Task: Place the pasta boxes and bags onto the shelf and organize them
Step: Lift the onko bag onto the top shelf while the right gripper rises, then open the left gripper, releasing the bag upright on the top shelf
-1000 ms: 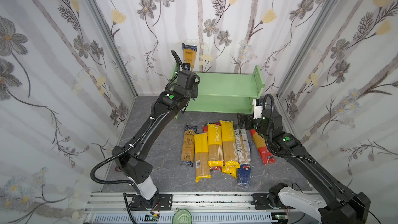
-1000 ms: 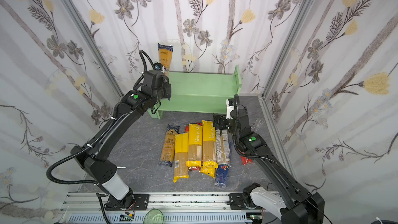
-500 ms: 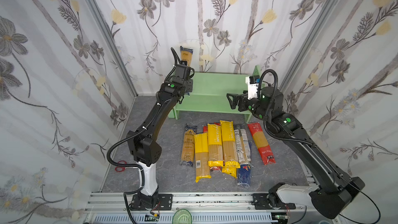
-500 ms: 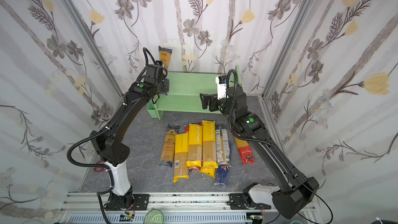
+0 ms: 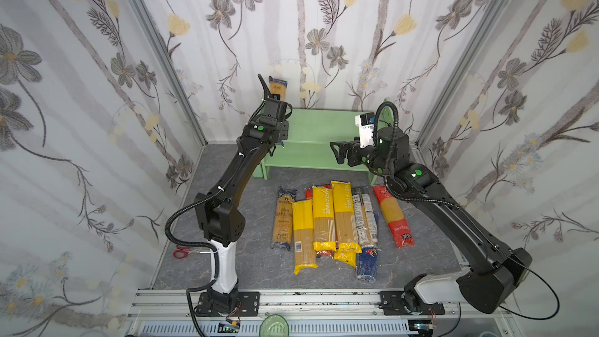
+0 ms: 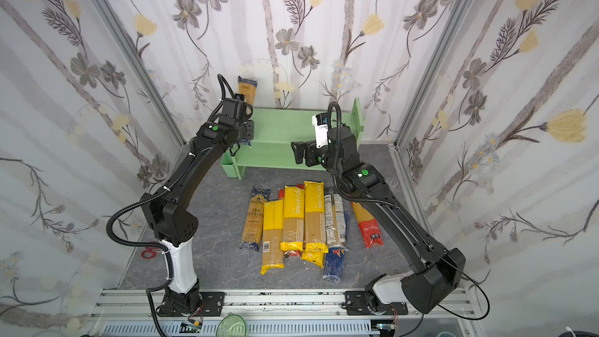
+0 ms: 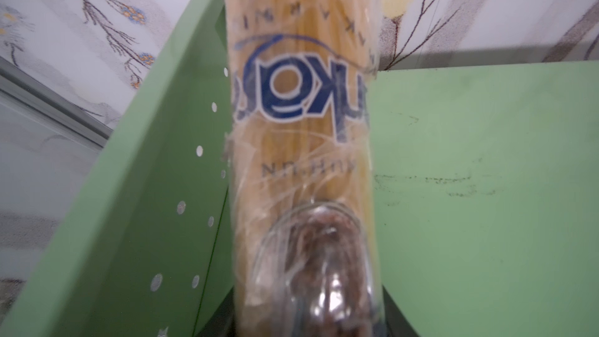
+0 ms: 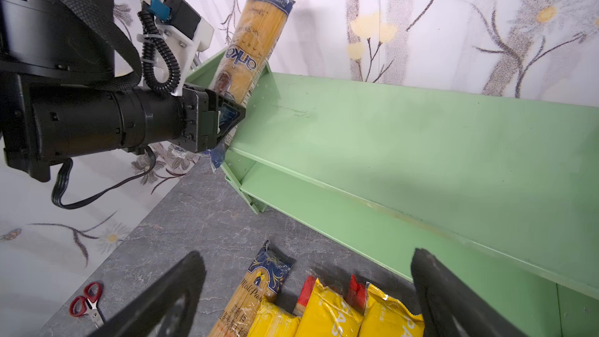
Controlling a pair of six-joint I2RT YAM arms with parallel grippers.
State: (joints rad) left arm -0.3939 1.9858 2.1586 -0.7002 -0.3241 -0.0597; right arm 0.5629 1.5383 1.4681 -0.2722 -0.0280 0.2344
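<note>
Spaghetti bag (image 5: 278,87) is held up at a tilt by the top board of the shelf (image 5: 327,118), at its 9 o'clock end, right beside the side panel. We see the bag's blue bottom end between the fingers of the left gripper (image 8: 227,119), and they hold the bag. That arm reaches toward 12 o'clock. The right gripper (image 5: 336,153) hangs before the shelf, fingers wide apart, pointing to 9 o'clock.

The tilted spaghetti bag (image 8: 256,43) is clear, glossy plastic film, crinkled and glinting. The shelf (image 8: 389,131) is smooth, matt, mint-green painted board with dark scuffs. The yellow packs (image 5: 324,218) are wrapped in shiny film too. The tabletop (image 5: 252,260) looks matt, grey and stone-veined.
</note>
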